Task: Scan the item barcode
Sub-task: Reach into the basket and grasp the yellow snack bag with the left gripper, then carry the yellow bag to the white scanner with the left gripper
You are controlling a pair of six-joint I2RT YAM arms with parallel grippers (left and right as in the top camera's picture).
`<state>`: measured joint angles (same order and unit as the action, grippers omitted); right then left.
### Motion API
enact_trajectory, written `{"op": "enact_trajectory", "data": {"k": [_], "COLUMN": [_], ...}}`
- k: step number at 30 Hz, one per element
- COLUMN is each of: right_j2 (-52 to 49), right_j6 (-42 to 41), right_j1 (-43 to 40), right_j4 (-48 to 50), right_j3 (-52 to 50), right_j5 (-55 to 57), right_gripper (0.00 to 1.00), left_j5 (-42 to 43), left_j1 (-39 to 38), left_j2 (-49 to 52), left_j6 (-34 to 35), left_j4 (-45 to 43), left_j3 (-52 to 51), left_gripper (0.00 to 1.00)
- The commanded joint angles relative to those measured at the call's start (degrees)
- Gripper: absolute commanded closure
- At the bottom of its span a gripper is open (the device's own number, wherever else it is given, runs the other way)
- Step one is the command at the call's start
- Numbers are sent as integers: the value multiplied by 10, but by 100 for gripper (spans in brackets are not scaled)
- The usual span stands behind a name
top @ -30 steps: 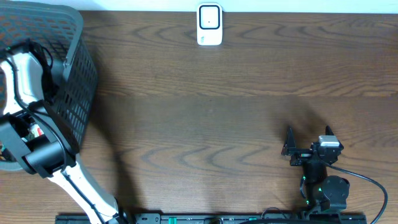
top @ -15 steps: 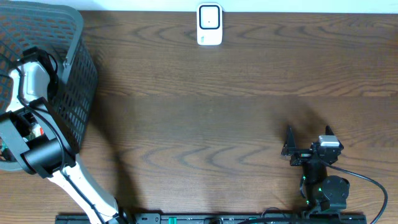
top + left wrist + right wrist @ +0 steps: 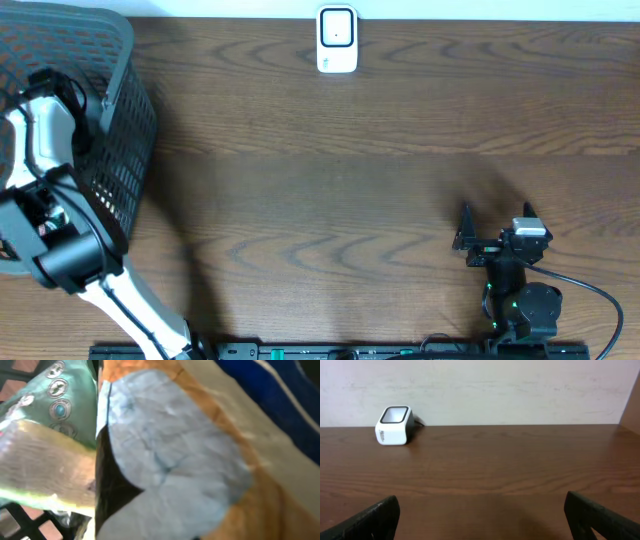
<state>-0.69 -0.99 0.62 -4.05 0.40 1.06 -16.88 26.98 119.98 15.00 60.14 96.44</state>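
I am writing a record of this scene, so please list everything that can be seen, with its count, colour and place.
basket: one, dark grey mesh, far left of the table
scanner: one, white with a dark window, middle of the far edge
orange packet: one, orange with a pale blue patch, in the basket, close to the left wrist camera
green packet: one, green with round emblems, in the basket beside the orange packet
blue and white wrapping: one piece, past the orange packet; cannot tell if it is a separate item
table: one, dark brown wood
left arm: one, white and black, reaching into the basket
right hand: one, black, open and empty, near right of the table
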Motion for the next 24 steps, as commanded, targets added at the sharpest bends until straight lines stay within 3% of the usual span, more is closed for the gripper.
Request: {"op": "enact_trajectory", "data": {"k": [1, 12, 16, 20, 24], "right_j2": [3, 3, 3, 3, 3], "right_j6": [4, 4, 4, 4, 4], "right_j1": [-5, -5, -5, -5, -5], "right_j4": [-2, -2, -2, -2, -2], "right_j3": [-1, -1, -1, -1, -1], "right_j5": [-1, -1, -1, -1, -1], "right_gripper": [1, 1, 1, 1, 1], "left_j5": [69, 107, 131, 253, 394], "left_j1": [0, 0, 0, 0, 0], "left_j2": [-101, -365, -440, -499, -530], "left_j6": [3, 66, 144, 251, 283], "left_j4": [-9, -113, -117, -119, -151], "left_j3": [36, 37, 37, 37, 37], "left_gripper": [93, 92, 92, 92, 92]}}
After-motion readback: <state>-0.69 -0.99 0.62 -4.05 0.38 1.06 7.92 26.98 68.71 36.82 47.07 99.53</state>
